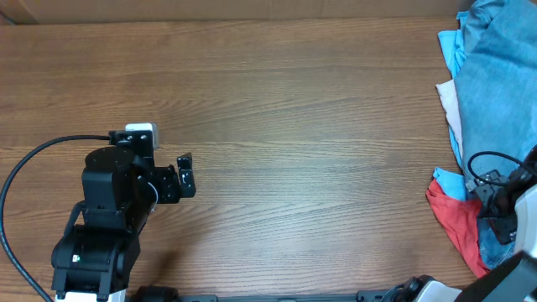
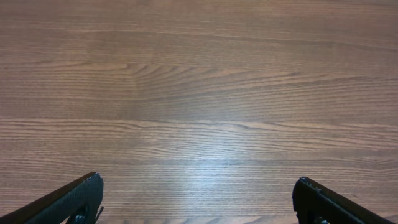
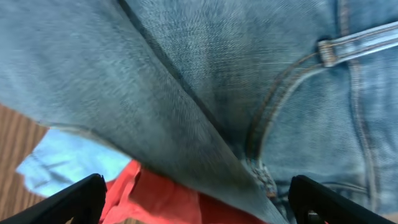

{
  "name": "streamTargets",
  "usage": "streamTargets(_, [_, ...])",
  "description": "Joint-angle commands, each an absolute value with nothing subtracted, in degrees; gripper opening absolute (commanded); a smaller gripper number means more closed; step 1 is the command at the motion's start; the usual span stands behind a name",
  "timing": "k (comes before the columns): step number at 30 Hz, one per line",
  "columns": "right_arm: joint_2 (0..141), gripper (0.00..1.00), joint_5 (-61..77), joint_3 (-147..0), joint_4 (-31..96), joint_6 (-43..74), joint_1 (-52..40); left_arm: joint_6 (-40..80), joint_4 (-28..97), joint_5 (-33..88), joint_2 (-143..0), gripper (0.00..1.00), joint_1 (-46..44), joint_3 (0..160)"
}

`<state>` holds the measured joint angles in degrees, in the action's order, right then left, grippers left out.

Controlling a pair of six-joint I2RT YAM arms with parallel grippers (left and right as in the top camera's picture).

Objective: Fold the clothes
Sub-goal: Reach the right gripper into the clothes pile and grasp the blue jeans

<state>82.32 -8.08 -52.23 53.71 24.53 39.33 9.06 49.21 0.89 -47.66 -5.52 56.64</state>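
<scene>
- Two pincers work at a wooden table [image 1: 319, 126]. Seen from above, the left pincer [image 1: 185, 174] sits at about 8 o'clock and the right pincer [image 3: 196, 186] at about 4 o'clock.
- The left pincer's jaws stand wide apart with nothing between them, and its wrist view shows only bare wood.
- A black cable [image 1: 21, 180] loops out behind the left pincer toward 9 o'clock.
- The jeans [image 1: 503, 75] lie crumpled at the table's 2 to 3 o'clock edge, on top of a heap of other clothes.
- In that heap, a pale blue cloth [image 1: 450, 49] pokes out on the jeans' 9 o'clock side. A white cloth [image 1: 449, 105] lies just below it, and a red cloth [image 1: 453, 220] lies near 4 o'clock.
- The right pincer hangs over the jeans with its jaws spread wide, gripping nothing that can be seen.
- Denim fills most of the right wrist view, with a belt loop [image 3: 360, 43] at 2 o'clock. Red cloth shows at 6 o'clock and pale blue at 8 o'clock.
</scene>
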Motion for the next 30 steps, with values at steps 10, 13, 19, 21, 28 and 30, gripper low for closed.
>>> streamTargets(10, [86.7,0.48,-4.8,-53.8,52.2,25.1,39.5,9.5,49.2,1.5,-47.8,1.0,-5.2,58.2])
streamTargets(13, [86.7,0.47,-3.5,-53.8,51.8,25.1,39.5,9.5,49.2,1.5,-48.1,1.0,-5.2,58.2])
streamTargets(19, [86.7,0.4,-2.4,-55.9,51.5,25.1,39.5,9.5,49.3,1.5,-49.5,1.0,-5.2,58.2])
streamTargets(21, [86.7,0.4,-2.4,-57.1,51.5,25.1,39.5,9.5,49.3,1.5,-50.0,1.0,-5.2,58.2])
streamTargets(28, [86.7,0.41,-1.9,-58.2,50.1,25.1,39.5,9.5,49.3,1.5,-52.1,1.0,-5.2,58.2])
streamTargets(30, [86.7,0.41,-1.5,-58.2,50.2,25.1,39.5,9.5,49.3,1.5,-52.4,1.0,-5.2,58.2])
